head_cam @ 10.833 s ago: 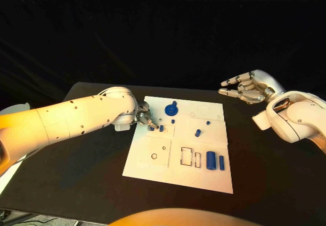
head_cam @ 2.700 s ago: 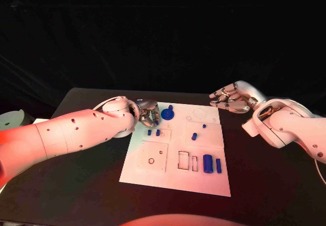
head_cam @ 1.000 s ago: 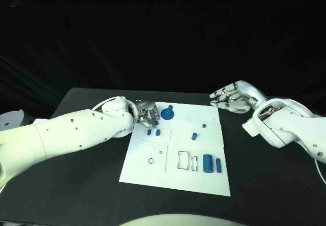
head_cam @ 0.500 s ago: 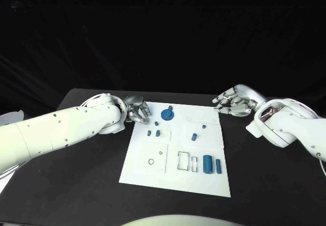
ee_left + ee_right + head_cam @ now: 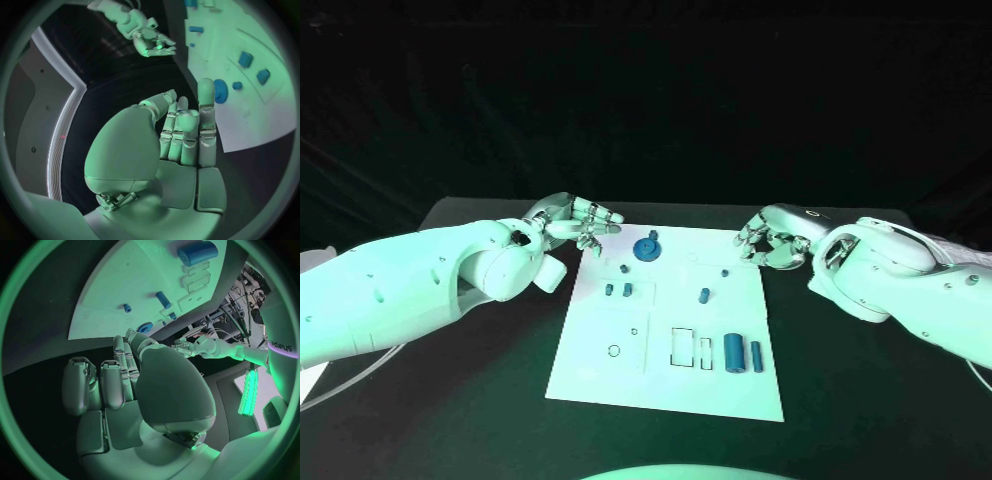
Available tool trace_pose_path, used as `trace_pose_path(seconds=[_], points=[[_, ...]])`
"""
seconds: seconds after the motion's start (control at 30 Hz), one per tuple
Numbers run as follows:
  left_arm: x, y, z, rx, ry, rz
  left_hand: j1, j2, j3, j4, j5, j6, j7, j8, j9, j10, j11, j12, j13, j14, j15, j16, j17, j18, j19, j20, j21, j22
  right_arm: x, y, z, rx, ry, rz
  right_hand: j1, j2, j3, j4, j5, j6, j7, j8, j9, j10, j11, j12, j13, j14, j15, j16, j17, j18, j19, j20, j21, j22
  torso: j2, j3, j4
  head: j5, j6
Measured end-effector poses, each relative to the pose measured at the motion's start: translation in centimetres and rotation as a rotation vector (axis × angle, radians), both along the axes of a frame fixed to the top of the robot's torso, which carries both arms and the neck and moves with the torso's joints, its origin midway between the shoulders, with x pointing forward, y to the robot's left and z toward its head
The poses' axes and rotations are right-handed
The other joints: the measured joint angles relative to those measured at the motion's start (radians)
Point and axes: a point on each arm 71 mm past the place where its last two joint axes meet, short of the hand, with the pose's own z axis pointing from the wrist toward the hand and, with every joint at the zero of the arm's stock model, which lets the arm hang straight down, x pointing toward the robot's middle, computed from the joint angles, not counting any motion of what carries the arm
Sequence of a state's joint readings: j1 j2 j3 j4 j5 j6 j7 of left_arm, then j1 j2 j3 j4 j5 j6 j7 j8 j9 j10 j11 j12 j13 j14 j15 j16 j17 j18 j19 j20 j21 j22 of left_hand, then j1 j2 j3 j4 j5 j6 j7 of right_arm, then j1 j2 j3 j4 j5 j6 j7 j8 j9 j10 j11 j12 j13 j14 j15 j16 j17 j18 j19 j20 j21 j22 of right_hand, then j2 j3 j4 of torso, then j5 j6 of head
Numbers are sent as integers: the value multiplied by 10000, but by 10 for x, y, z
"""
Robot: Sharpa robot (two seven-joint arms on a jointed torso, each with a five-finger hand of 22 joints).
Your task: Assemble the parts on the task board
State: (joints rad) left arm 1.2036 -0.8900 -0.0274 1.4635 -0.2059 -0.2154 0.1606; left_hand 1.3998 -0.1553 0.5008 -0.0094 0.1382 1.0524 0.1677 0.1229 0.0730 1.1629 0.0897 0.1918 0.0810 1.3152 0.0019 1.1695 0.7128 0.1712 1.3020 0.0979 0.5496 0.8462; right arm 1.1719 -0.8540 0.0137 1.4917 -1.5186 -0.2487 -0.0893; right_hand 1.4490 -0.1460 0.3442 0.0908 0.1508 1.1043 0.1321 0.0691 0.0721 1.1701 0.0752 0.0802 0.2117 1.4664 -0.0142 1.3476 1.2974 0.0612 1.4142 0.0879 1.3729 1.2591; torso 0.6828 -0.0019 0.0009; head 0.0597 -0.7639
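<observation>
A white board lies flat mid-worktop. Blue parts rest on it: a round disc at the far end, two cylinders near the right edge.

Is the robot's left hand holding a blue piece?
No. The left hand is empty, fingers partly bent, beside the task board.

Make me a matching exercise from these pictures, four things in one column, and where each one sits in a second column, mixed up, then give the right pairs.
Things:
1. left hand
2. right hand
3. round blue disc
4. large blue cylinder

Places, as the head view shows them:
A. near the board's far edge
B. near the board's near right corner
C. at the board's far left corner
D. at the board's far right corner

Pairs: 1-C, 2-D, 3-A, 4-B. All places refer to the white task board.
</observation>
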Motion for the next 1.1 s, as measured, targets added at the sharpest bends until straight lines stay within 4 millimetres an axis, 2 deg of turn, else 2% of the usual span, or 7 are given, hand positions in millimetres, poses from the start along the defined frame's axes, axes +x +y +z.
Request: trace_pose_path(seconds=[0.2,0.37,0.67,0.8,1.1], points=[[-6,2,2,-2256,530,830,0,0,0,0,0,38,-38,0,0,4,-5,62,2,-73,-4,-48,-151,-1,-70,0,-37,-16,-1,14,-7,-826,-332,315,-3,-3,110,-26,-56,0,0,0,-1,0,0,-53,-181,0,0,-39,-46,-2,37,37,0,0,6,-3,1,-88,33],[-9,0,4,-3057,650,1070,0,0,0,0,0,36,-37,0,0,4,-4,63,11,-73,-4,-48,-196,-1,-70,0,-37,-25,-1,21,-13,-1290,-397,435,-54,-54,191,-26,-95,0,0,0,-14,0,0,-116,-319,0,0,-93,-90,-1,37,37,0,-4,13,-9,-12,-147,42],[-12,-4,6,-3586,645,1157,-39,39,-1,0,0,71,-2,0,-9,3,-4,115,10,-141,-3,-115,-283,-1,-70,0,-37,-39,0,30,-20,-1834,-282,545,-54,-54,302,-27,-94,0,-1,0,-14,-36,-37,-116,-446,0,-1,-94,-113,-1,37,37,-38,-27,15,-8,-7,-191,25],[-12,-4,6,-3677,632,1203,-39,39,-29,-29,0,71,-2,0,-9,3,-4,115,10,-141,-3,-115,-311,-2,-69,0,-37,-40,0,33,-26,-2011,-154,588,-54,-54,347,-15,-94,0,-1,0,-14,-36,-37,-116,-498,0,-1,-133,-143,-1,37,36,-38,-44,15,5,1,-192,11],[-12,-4,6,-3745,612,1231,-39,39,-30,-30,0,71,-2,0,-8,2,-4,115,9,-177,-38,-154,-354,-2,-69,1,-80,-39,0,38,-35,-2182,-5,676,-54,-54,425,-39,-94,-1,-1,0,-14,-35,-36,-115,-574,0,-1,-133,-178,-1,37,36,-38,-57,19,6,2,-130,-13]])
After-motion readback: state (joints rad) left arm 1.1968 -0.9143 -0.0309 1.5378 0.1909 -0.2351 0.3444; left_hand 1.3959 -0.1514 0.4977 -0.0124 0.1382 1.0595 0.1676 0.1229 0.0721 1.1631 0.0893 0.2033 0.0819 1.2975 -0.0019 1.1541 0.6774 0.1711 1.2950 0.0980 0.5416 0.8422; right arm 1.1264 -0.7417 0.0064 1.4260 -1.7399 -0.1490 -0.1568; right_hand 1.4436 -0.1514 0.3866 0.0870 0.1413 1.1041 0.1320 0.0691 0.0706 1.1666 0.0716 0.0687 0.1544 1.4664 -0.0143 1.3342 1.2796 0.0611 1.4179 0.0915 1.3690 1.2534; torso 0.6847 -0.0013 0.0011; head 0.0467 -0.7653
